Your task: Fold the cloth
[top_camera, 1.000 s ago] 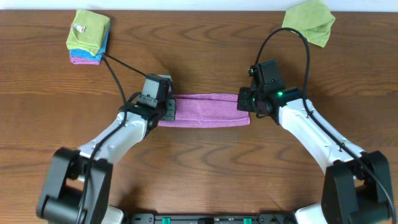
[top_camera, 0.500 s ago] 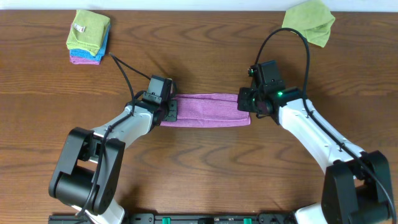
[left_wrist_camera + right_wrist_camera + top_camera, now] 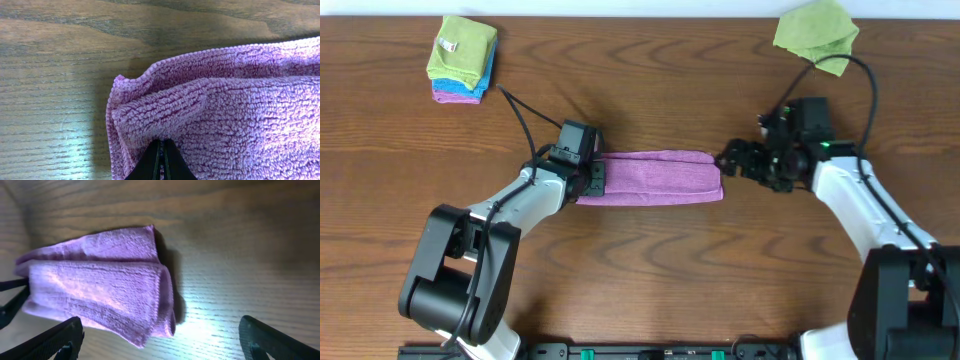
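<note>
Left end effector [image 3: 161, 150], mostly cropped, tight on cloth [image 3: 240, 110]

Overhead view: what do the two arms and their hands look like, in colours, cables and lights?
The left arm and right arm share white rounded links and bulky black joints. The left hand and right hand are black with slim dark fingers. A thin black cable loops from each wrist. A small green light glows by the right wrist.
</note>
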